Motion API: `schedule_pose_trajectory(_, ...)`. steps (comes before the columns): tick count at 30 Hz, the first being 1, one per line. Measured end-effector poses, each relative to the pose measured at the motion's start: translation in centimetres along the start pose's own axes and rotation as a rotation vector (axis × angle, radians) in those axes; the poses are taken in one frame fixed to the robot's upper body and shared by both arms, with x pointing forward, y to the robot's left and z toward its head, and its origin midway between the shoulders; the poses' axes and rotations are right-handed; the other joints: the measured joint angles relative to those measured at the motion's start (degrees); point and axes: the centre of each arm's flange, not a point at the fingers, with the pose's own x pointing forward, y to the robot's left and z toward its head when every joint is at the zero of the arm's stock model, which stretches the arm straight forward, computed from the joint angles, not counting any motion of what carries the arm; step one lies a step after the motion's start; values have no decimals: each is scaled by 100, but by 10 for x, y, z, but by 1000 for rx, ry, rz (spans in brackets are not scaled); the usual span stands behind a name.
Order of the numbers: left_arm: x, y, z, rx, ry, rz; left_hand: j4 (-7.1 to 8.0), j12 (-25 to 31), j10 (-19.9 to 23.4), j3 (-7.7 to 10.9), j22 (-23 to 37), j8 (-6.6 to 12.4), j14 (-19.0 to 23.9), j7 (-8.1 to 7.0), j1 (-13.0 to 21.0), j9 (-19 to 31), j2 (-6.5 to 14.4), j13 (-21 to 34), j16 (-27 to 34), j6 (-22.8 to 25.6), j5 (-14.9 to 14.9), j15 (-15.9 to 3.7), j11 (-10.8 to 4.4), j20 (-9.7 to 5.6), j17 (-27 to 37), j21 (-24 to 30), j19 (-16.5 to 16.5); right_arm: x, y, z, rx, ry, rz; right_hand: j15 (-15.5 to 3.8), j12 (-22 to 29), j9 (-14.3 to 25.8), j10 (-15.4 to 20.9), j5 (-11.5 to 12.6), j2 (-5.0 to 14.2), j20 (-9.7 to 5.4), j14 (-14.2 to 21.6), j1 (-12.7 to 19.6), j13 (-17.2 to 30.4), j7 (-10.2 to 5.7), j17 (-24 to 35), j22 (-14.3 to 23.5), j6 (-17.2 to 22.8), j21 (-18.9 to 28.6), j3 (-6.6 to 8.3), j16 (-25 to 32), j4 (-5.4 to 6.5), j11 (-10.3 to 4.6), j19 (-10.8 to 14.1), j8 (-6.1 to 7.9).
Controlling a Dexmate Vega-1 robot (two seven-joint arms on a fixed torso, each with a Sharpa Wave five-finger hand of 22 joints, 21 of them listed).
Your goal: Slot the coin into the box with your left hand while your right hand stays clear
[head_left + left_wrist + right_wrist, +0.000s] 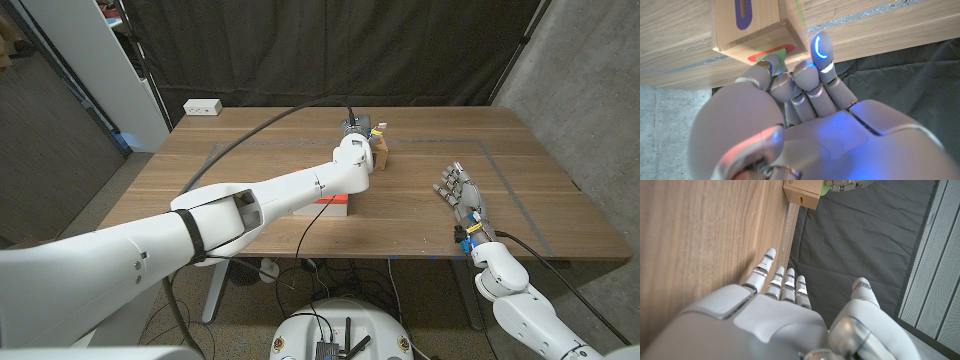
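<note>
Left hand (790,95) pinches a green coin (781,53) edge-on at the box (752,27), long axis along its red slot (769,51). Right hand (462,198) hovers open above the bench (250,160), well apart.

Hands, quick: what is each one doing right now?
Left hand: pinching a green coin at the wooden box.
Right hand: open, holding nothing, above the table.

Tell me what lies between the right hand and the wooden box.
Nothing: in the head view, only bare wooden table separates the right hand from the small wooden box.
</note>
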Motion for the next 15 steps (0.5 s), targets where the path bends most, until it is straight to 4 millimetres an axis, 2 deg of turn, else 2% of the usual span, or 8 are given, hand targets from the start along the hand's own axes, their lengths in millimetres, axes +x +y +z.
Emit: schedule_pose_trajectory(15, -1, 1, -2, 11, -1, -7, 13, -27, -24, -24, -17, -133, 0, -19, -118, -118, -118, -50, 35, -107, 22, 0, -24, 0, 10, 0, 0, 0, 1, 1, -2, -2, -1, 0, 0, 0, 0, 0, 0, 0, 0, 0, 0, 0, 0, 0, 0, 0, 0, 0, 0, 0, 0, 0)
